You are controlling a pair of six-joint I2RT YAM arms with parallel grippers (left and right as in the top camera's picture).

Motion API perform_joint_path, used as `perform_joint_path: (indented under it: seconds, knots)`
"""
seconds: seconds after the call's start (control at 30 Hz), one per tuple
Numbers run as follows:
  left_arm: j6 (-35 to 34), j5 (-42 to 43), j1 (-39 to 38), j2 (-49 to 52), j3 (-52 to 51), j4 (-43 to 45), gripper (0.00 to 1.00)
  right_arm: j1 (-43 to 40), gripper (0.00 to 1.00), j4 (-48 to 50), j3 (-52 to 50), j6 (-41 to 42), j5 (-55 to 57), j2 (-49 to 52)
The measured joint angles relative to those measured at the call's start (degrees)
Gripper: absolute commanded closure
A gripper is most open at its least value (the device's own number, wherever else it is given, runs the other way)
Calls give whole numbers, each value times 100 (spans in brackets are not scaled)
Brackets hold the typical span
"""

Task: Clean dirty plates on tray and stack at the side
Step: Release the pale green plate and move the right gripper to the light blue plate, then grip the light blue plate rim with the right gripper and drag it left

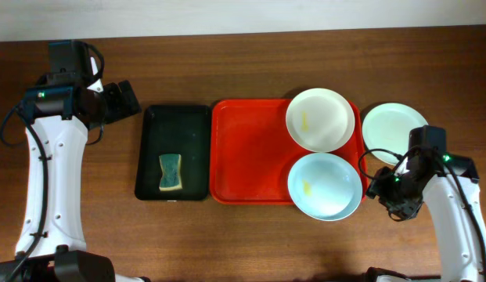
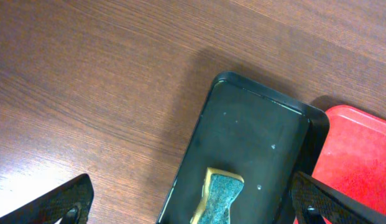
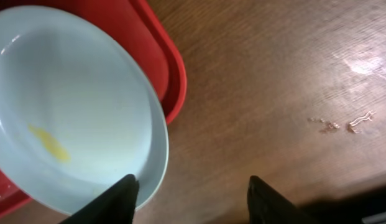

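The red tray [image 1: 246, 153] lies mid-table. A white plate [image 1: 320, 119] with a yellow smear sits on its far right corner. A pale blue plate [image 1: 325, 186] with a yellow smear sits on its near right corner, overhanging the rim; it also shows in the right wrist view [image 3: 68, 112]. A pale green plate [image 1: 387, 125] lies on the table right of the tray. My right gripper [image 3: 189, 193] is open beside the blue plate's right edge, one finger over its rim. My left gripper [image 2: 193, 202] is open above the wood just left of the black tray.
A black tray [image 1: 174, 153] left of the red tray holds a blue-green sponge with a yellow base [image 1: 171, 171], also seen in the left wrist view [image 2: 219, 196]. Small crumbs [image 3: 342, 123] lie on the wood right of the red tray.
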Motion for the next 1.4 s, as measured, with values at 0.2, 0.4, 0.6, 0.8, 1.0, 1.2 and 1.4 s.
perform_joint_path:
  seconds: [0.2, 0.4, 0.6, 0.8, 1.0, 1.2, 1.4]
  knots:
    - [0, 0, 0, 0, 0, -2, 1, 247, 49, 769, -723, 0, -66, 0]
    - [0, 0, 0, 0, 0, 0, 1, 356, 84, 1141, -1172, 20, -136, 0]
    - [0, 2, 0, 0, 0, 0, 1, 365, 92, 1152, -1215, 20, -201, 0]
    - [0, 0, 0, 0, 0, 0, 1, 367, 96, 1086, -1215, 15, -848, 0]
    - [0, 2, 0, 0, 0, 0, 1, 542, 96, 1108, -1231, 26, -1504, 0]
    - [0, 0, 0, 0, 0, 0, 1, 1073, 96, 1606, -1235, 361, -2149, 0]
    - [0, 2, 0, 0, 0, 0, 1, 1812, 96, 2481, -1248, 1539, -2337, 0]
